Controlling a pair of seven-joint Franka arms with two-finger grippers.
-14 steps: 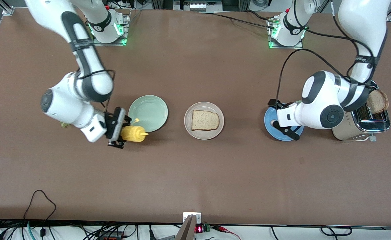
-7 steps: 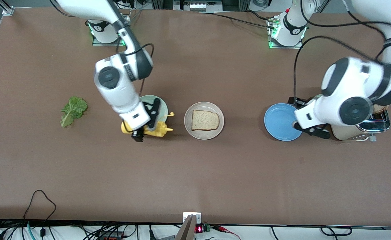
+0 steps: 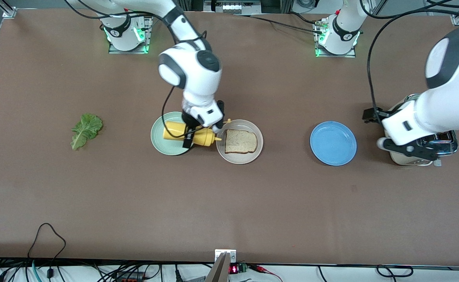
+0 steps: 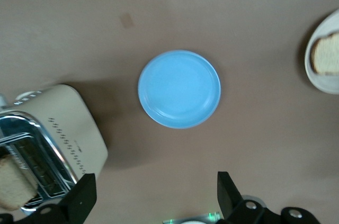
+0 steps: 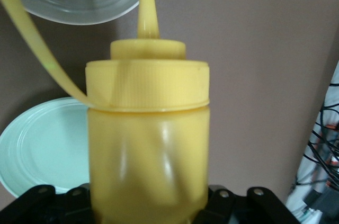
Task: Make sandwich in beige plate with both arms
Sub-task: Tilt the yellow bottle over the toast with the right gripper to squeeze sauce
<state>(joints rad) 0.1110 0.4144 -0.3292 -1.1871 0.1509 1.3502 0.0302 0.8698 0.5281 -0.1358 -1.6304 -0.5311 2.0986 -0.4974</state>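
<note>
One slice of toasted bread (image 3: 240,141) lies on the beige plate (image 3: 239,159) at mid-table. My right gripper (image 3: 192,135) is shut on a yellow squeeze bottle (image 3: 172,131), held level over the gap between the mint-green plate (image 3: 163,147) and the beige plate. Its nozzle points at the bread. In the right wrist view the bottle (image 5: 148,144) fills the jaws. A green lettuce leaf (image 3: 85,129) lies flat toward the right arm's end. My left gripper (image 3: 386,133) hangs open and empty over the table beside the toaster (image 4: 63,134), which holds another bread slice (image 4: 13,181).
An empty blue plate (image 3: 333,143) sits between the beige plate and the toaster (image 3: 445,141). Cables trail along the table edge nearest the front camera.
My right arm swung the bottle from beside the mint-green plate across it to the beige plate's rim, uncovering the lettuce. My left gripper moved off the blue plate toward the toaster.
</note>
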